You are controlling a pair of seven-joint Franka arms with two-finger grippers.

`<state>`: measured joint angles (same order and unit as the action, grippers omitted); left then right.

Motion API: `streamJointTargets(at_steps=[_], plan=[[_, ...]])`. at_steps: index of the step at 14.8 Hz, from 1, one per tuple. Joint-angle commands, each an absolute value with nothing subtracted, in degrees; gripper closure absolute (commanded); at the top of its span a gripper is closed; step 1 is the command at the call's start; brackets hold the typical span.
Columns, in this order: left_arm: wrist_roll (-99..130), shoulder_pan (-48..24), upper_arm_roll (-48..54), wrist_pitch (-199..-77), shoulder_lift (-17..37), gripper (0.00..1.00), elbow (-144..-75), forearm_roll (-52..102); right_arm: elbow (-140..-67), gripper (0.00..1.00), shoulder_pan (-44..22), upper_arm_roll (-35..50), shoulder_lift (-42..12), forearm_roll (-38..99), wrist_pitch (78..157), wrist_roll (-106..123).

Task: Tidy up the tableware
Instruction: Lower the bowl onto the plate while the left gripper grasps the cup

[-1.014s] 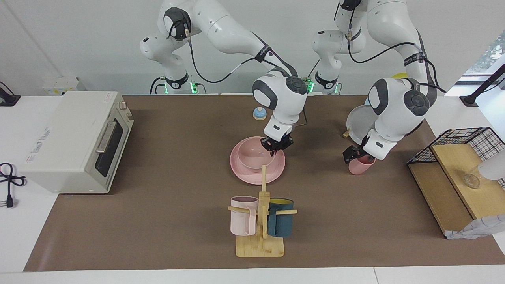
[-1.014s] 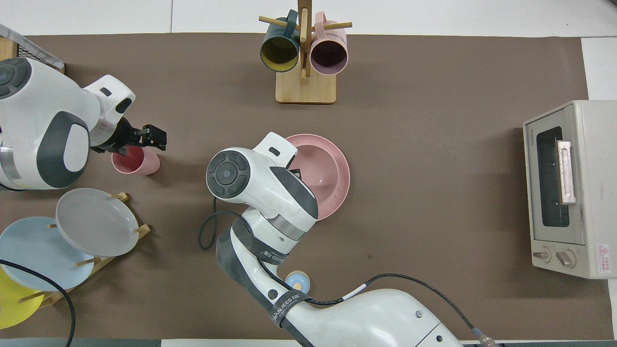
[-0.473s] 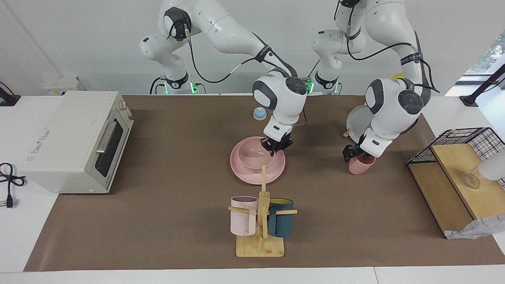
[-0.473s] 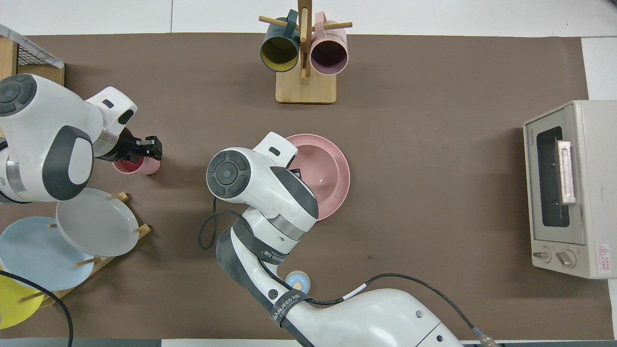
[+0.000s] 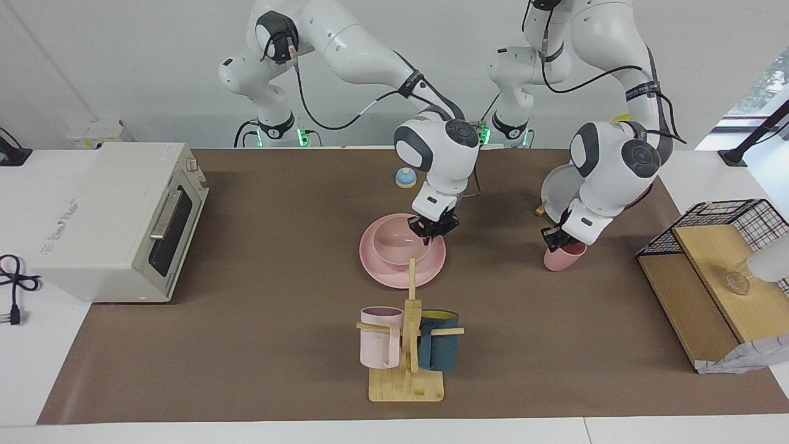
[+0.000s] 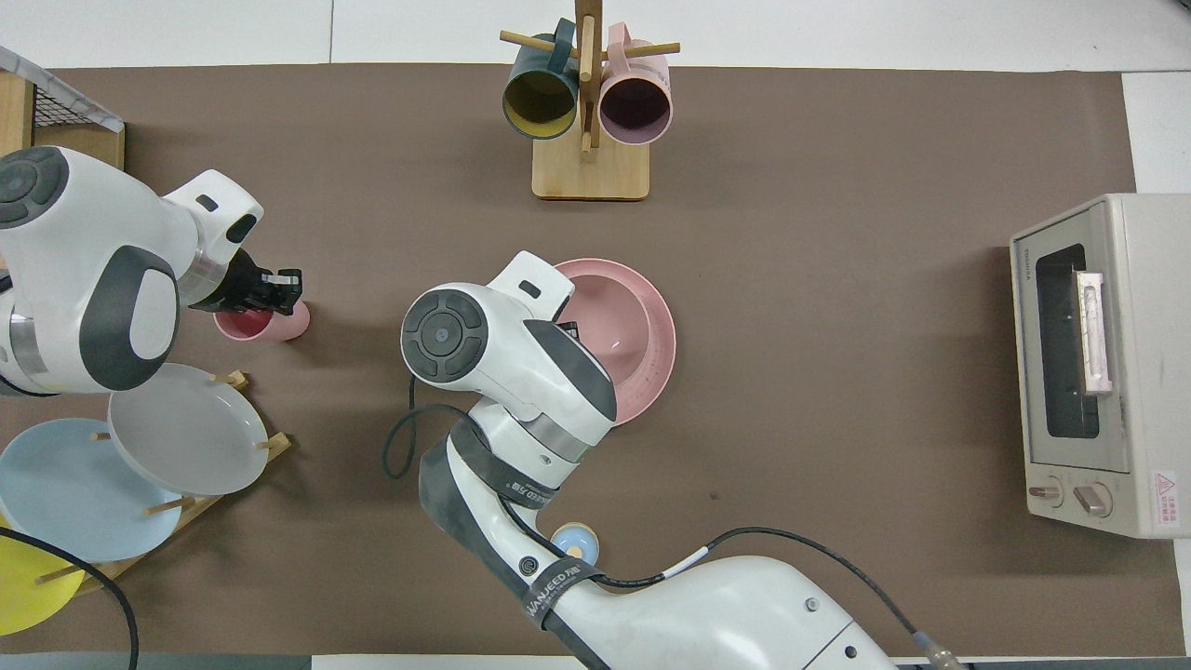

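The pink bowl (image 5: 394,242) sits in the pink plate (image 5: 382,273) at the middle of the table; both also show in the overhead view, bowl (image 6: 619,321) and plate (image 6: 662,346). My right gripper (image 5: 435,227) is at the bowl's rim on the side toward the left arm. The small pink cup (image 5: 564,259) stands toward the left arm's end of the table, slightly tilted. My left gripper (image 5: 556,240) is shut on its rim; in the overhead view the gripper (image 6: 277,288) covers part of the cup (image 6: 263,325).
A wooden mug tree (image 5: 407,370) with a pale pink and a teal mug stands farther from the robots than the plate. A toaster oven (image 5: 117,216) is at the right arm's end. A rack of grey, blue and yellow plates (image 6: 186,428) and a wire-and-wood shelf (image 5: 709,265) are near the cup. A small blue bell (image 5: 405,177) is close to the robots.
My left gripper's fingers have drawn together on the cup's rim and the cup has tipped a little. My right gripper has hardly moved.
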<state>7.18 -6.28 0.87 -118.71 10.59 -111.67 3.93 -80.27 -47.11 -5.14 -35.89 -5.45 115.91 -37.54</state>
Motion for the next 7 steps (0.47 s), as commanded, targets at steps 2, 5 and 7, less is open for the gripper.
streamJointTargets(at_steps=[2,5,7], plan=[[7.03,-6.50,0.44,-112.19,9.23,1.00,-106.56,4.48,-80.60,0.68,-45.88,-4.66,-35.33,-4.22,117.24,-38.14],[7.29,-6.68,0.44,-101.72,9.67,1.00,-97.23,4.48,-80.16,0.61,-45.97,-4.66,-35.42,-4.13,116.46,-38.15],[7.47,-6.77,0.61,-98.10,9.49,1.00,-94.58,4.48,-80.07,0.58,-45.70,-4.66,-35.25,-4.13,116.19,-38.06]])
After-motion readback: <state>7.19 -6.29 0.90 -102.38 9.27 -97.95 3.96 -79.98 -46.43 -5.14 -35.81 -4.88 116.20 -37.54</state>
